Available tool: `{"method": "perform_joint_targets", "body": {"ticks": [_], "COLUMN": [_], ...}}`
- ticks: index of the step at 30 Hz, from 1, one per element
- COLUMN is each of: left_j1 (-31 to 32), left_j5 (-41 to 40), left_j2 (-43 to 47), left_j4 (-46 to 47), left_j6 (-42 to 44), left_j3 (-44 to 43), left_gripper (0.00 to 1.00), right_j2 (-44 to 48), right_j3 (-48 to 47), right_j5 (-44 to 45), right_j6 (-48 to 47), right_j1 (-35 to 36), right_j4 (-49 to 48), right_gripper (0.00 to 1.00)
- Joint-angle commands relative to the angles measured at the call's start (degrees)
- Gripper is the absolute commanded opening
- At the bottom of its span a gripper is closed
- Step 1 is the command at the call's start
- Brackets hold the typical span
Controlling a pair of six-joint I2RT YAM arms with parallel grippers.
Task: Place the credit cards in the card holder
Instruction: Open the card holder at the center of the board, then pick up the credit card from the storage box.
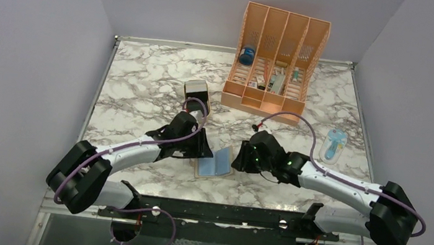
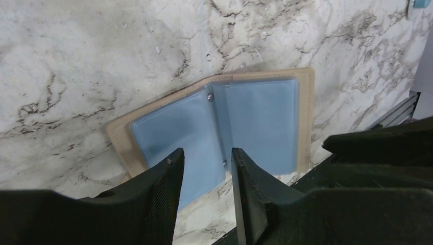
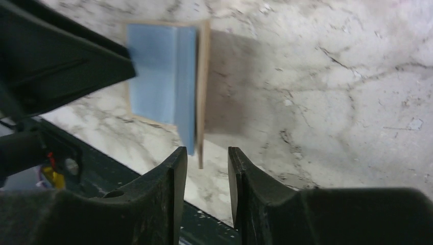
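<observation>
Card holder (image 1: 214,163) lies open on the marble table (image 1: 144,82) near the front edge, between the two grippers. Its light-blue pockets face up inside a tan border, and the leaves do not lie quite flat. Its spine runs roughly front to back, with the halves spread left and right. The left gripper (image 2: 207,161) hovers over the left half, fingers narrowly parted and empty. The right gripper (image 3: 207,155), likewise slightly parted, sits just beside the right edge; whether it touches cannot be told.

There is one card holder (image 1: 214,163), one orange organizer (image 1: 275,61), one tan tray (image 1: 196,90), one clear packet (image 1: 333,145).
</observation>
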State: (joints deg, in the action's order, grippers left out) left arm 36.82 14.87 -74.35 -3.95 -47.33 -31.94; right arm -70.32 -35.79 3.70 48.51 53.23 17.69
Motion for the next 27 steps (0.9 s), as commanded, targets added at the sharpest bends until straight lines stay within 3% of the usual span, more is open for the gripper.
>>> {"method": "perform_joint_targets", "body": {"ticks": [1, 11, 17, 23, 27], "left_j1": [-0.2, 0.4, -0.3, -5.3, -8.5], "left_j5": [2.5, 8.4, -5.4, -14.1, -19.7], "left_j2": [-0.4, -4.9, -2.9, 3.1, 0.8], "left_j4": [5.9, 13.8, -3.1, -12.6, -18.7], "left_j6": [0.5, -3.2, 0.9, 6.3, 12.8], "left_j3": [0.6, 0.1, -5.9, -11.4, -19.6], "left_gripper": [0.41, 0.38, 0.38, 0.46, 0.47], "right_j2": [4.0, -1.1, -6.4, -12.8, -16.0], "right_j3": [-5.4, -8.8, -9.4, -12.2, -13.2], "right_j5": [-2.2, -6.5, -3.7, 1.2, 2.7], "right_j6": [-1.4, -1.9, -2.1, -3.5, -4.7], "right_j1": [0.2, 3.1, 4.1, 4.2, 5.0], "right_j4": [3.3, -5.4, -6.9, -3.5, -2.9], "right_gripper": [0.37, 0.39, 0.47, 0.57, 0.58]}}
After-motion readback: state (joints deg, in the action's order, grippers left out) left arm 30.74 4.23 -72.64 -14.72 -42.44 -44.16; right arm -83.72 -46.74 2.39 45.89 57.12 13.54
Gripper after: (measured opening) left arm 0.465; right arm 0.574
